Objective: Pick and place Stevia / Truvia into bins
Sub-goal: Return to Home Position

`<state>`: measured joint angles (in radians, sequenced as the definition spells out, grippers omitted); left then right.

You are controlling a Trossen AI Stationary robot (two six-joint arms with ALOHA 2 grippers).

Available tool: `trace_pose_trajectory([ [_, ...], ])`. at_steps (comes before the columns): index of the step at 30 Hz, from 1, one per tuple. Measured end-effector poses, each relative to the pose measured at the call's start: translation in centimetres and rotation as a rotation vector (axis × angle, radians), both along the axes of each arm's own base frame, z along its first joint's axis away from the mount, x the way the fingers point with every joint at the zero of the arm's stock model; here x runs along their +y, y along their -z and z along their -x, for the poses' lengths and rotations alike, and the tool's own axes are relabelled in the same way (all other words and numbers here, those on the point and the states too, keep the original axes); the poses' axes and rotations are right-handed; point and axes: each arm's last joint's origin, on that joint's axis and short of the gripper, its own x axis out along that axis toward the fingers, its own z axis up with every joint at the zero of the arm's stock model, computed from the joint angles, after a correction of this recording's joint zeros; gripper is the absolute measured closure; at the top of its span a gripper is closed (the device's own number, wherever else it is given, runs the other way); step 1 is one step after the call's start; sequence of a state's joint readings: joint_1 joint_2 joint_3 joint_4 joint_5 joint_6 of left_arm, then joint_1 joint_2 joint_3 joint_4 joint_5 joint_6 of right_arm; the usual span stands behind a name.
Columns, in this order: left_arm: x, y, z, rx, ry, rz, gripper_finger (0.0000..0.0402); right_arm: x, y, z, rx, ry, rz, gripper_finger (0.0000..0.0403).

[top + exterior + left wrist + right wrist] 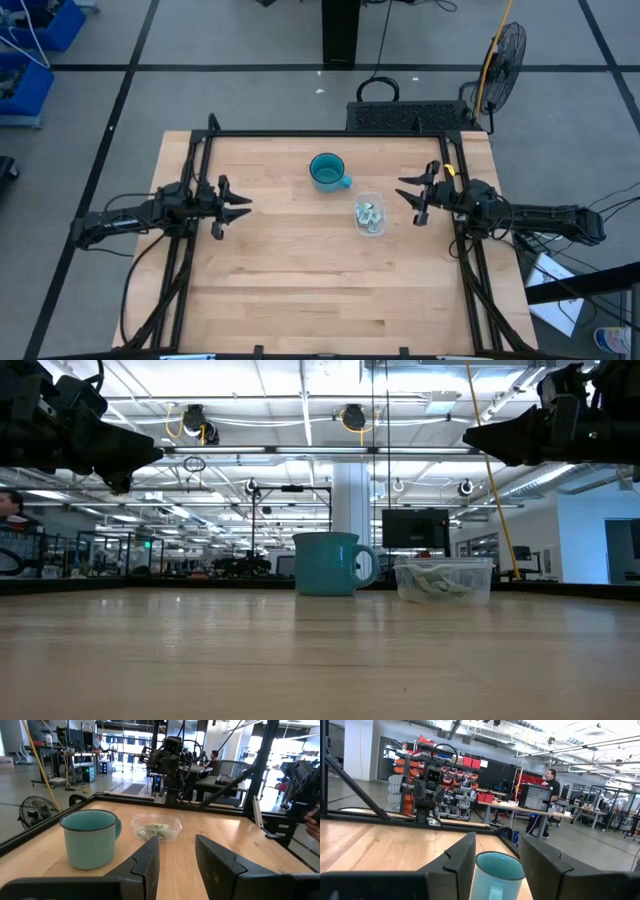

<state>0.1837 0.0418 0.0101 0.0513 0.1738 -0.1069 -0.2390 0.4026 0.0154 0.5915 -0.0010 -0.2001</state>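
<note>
The clear plastic bin [369, 216] stands on the table right of centre, with several pale green and white Stevia packets [368, 214] lying inside it; it also shows in the low view [443, 581] and the left wrist view [156, 828]. My left gripper [238, 206] is open and empty at the table's left, raised above the tabletop. My right gripper [410, 194] is open and empty, raised just right of the bin. No packet shows on the bare table.
A teal mug [327, 172] with a handle stands just beyond the bin, toward the far edge. A black frame rail [330, 133] runs along the table's far edge. A standing fan [500, 55] and a person [551, 782] are in the room beyond.
</note>
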Motion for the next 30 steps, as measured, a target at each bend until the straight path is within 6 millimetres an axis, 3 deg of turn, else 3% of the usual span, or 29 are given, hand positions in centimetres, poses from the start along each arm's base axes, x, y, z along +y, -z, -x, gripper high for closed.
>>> trace_pose_trajectory([
  [30, 0.00, -0.02, 0.00, -0.002, 0.000, 0.003, 0.0270, 0.00, -0.03, 0.01, -0.016, -0.011, -0.053, 0.0261],
])
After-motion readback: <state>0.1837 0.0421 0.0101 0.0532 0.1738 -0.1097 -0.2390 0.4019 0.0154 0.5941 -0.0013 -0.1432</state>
